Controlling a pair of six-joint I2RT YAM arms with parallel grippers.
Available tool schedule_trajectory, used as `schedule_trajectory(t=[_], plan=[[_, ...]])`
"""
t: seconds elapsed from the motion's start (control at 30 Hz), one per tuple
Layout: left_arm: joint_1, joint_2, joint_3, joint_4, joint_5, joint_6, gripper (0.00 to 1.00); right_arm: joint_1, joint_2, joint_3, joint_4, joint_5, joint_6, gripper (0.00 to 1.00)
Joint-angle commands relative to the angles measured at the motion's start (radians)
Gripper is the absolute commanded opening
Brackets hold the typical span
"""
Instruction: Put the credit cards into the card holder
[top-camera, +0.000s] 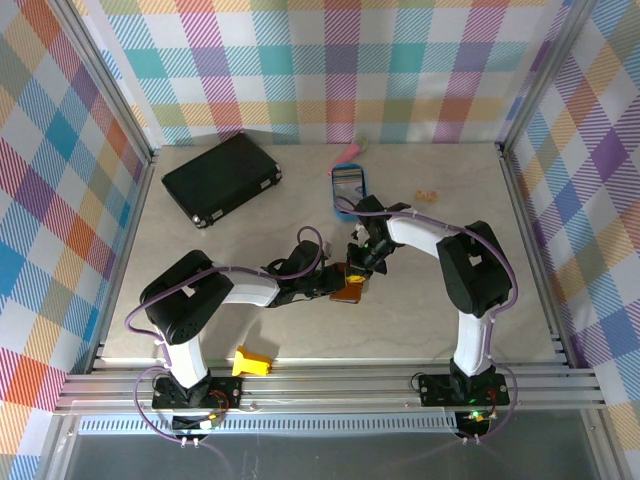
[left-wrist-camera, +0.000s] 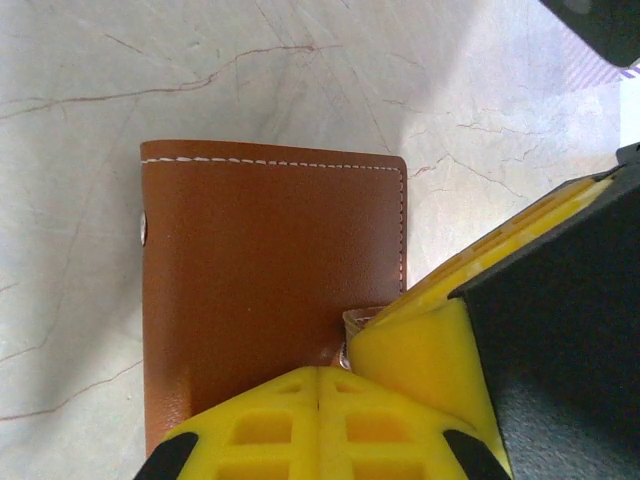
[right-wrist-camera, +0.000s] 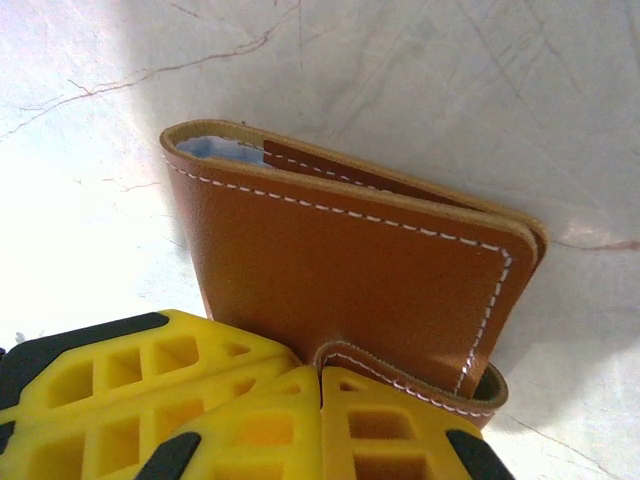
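I see the brown leather card holder (top-camera: 350, 290) lying folded mid-table. Left gripper (left-wrist-camera: 320, 375) is closed, tips at its edge. Right gripper (right-wrist-camera: 320, 365) is closed at the snap tab (right-wrist-camera: 400, 365); can't tell if pinching it.

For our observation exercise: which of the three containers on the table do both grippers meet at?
The small brown leather wallet, mid-table; the large black case and blue oval tray lie farther back.
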Motion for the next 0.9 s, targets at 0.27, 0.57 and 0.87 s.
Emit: schedule_trajectory(t=[0.27, 0.57, 0.87], plan=[[-0.008, 0.015, -0.008, -0.137, -0.017, 0.028, 0.0, -0.033, 0.038, -0.12, 0.083, 0.052, 0.014, 0.0], [-0.007, -0.003, 0.015, -0.166, -0.037, 0.042, 0.0, -0.07, -0.169, 0.019, 0.058, 0.054, 0.043, 0.46], [-0.008, -0.089, 0.065, -0.194, -0.036, 0.095, 0.03, -0.194, -0.398, -0.038, 0.078, 0.075, -0.043, 0.48]])
